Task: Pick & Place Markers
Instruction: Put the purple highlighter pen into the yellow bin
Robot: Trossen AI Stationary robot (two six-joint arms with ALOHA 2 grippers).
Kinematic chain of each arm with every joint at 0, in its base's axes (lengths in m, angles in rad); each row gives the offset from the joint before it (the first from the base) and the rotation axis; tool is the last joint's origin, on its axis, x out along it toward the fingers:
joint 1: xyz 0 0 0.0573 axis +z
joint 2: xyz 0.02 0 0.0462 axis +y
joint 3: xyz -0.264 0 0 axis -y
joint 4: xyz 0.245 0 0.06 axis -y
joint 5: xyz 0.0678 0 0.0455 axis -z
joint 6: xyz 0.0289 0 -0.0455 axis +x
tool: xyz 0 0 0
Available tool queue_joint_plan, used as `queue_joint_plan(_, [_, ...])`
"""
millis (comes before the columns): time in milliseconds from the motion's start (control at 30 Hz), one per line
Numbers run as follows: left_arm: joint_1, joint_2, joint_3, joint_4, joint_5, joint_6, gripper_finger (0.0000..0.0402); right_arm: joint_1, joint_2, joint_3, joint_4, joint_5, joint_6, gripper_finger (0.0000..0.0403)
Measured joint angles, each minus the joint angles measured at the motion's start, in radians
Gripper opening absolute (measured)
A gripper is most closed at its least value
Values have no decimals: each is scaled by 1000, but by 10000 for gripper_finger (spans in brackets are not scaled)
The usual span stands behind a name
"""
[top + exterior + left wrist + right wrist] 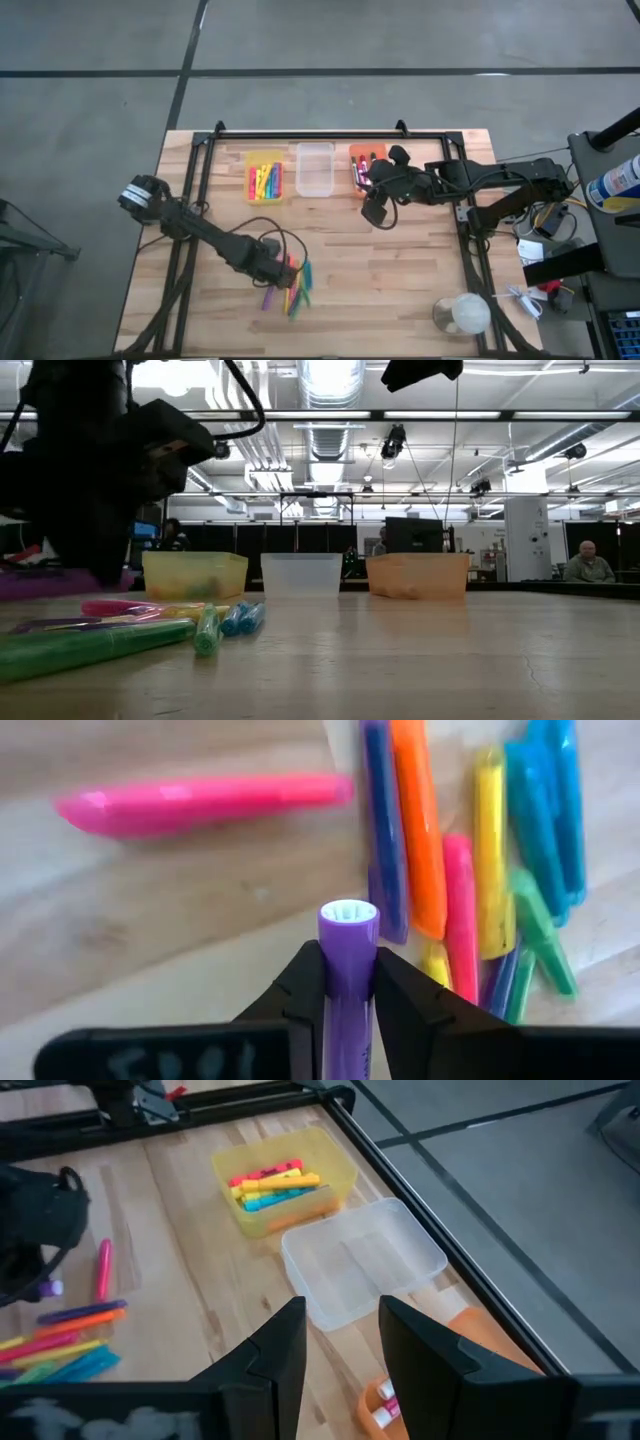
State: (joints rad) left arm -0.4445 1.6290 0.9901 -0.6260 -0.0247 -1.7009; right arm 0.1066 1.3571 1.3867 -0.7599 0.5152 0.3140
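From above, the left pincer (283, 270) works at the heap of markers (296, 283) on the tabletop (400, 270), well short of the yellow bin (265, 178), which holds markers lying lengthwise. Beside it the clear bin (314, 169) sits empty; the orange bin (362, 165) holds a few.

At tabletop level, green and blue markers (215, 625) point toward the camera.

The left wrist view shows the pincer clenched on a purple marker (347, 950), its long axis running between the fingers.

The right pincer (342, 1342) hangs released above the orange bin.
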Motion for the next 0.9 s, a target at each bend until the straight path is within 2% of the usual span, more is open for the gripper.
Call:
queue_joint_plan(167, [78,-78,1,-63,-40,91,61,0,0,0,9,0,-4,121])
queue_joint_plan(333, [226,-186,2,-172,-82,220,60,0,0,0,12,0,-14,121])
queue_joint_plan(467, [407,-283,2,-235,-89,369,60,0,0,0,27,1,-35,121])
queue_joint_plan(667, [732,-401,2,-245,-96,587,60,0,4,0,42,1,-48,121])
queue_joint_plan(800, [929,-434,2,-231,-58,681,60,0,6,0,41,1,-56,121])
queue_joint_plan(900, [1020,-429,3,-191,-35,756,60,-1,6,0,42,1,-61,121])
